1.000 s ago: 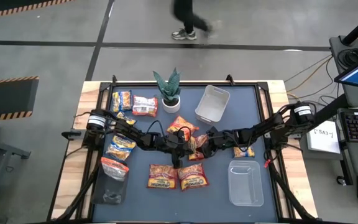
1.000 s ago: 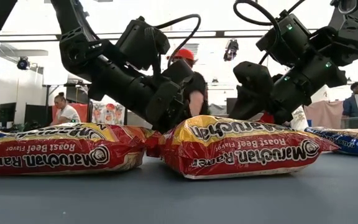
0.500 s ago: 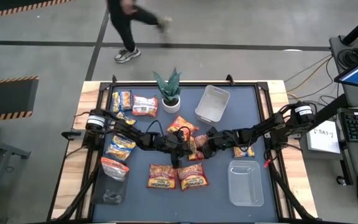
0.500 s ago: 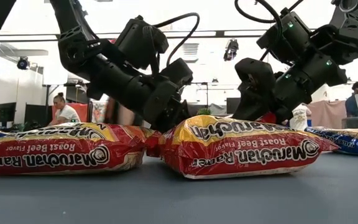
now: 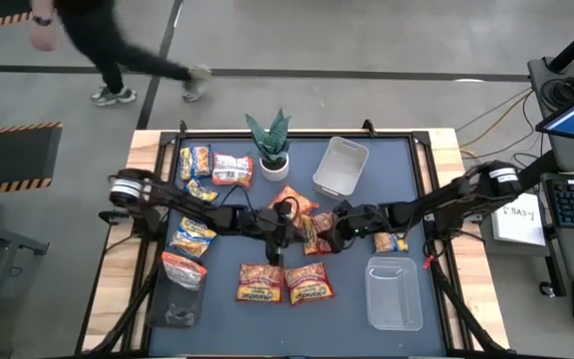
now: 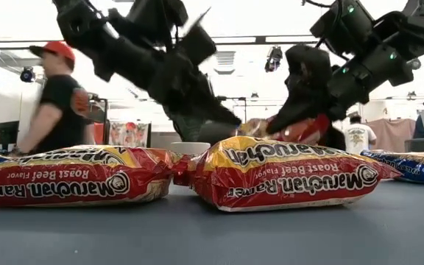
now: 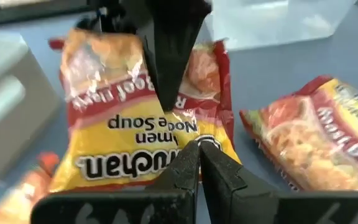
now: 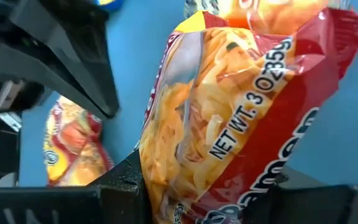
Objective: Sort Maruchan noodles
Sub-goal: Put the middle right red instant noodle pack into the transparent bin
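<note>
Mid-table, right gripper (image 5: pixel 319 233) clamps a red-yellow noodle packet (image 8: pixel 229 130), lifted off the surface. Left gripper (image 5: pixel 275 237) shut, empty, beside it. White bin (image 5: pixel 340 166) and clear bin (image 5: pixel 394 292) hold no packets.

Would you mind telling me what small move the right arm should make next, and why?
Probably lift a little higher: the right gripper is clamped on a red-and-yellow noodle packet, barely raised among other packets, with the shut left gripper close beside it.
</note>
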`<state>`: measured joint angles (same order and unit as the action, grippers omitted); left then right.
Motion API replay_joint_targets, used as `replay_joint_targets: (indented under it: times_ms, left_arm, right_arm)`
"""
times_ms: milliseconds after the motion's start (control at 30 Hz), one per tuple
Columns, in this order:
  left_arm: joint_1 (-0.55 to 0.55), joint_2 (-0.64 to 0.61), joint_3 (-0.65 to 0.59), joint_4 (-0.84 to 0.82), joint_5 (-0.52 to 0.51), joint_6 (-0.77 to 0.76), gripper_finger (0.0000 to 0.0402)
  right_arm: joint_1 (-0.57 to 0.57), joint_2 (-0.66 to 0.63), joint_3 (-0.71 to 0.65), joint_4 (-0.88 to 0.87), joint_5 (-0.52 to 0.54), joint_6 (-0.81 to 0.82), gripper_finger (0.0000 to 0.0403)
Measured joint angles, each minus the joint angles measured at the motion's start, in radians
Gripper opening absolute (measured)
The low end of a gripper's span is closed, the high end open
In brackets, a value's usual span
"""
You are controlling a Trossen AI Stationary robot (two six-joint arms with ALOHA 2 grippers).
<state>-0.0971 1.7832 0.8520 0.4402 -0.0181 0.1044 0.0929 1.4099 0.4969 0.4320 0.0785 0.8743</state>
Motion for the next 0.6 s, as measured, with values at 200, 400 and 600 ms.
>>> replay_joint_targets:
  times_ms: [200,400,600]
  left_arm:
    - [0.0,-0.2,0.0,-0.114,0.0,0.144,0.0]
    - [0.003,-0.395,0.001,-0.163,-0.002,0.241,0.0]
    - [0.006,-0.527,0.001,-0.259,-0.069,0.241,0.0]
  right_arm:
    - [-0.002,-0.165,0.014,-0.153,0.001,-0.037,0.0147]
    - [-0.002,-0.274,0.164,-0.445,0.008,-0.13,0.0144]
    - [-0.001,-0.271,0.373,-0.812,0.001,-0.246,0.0144]
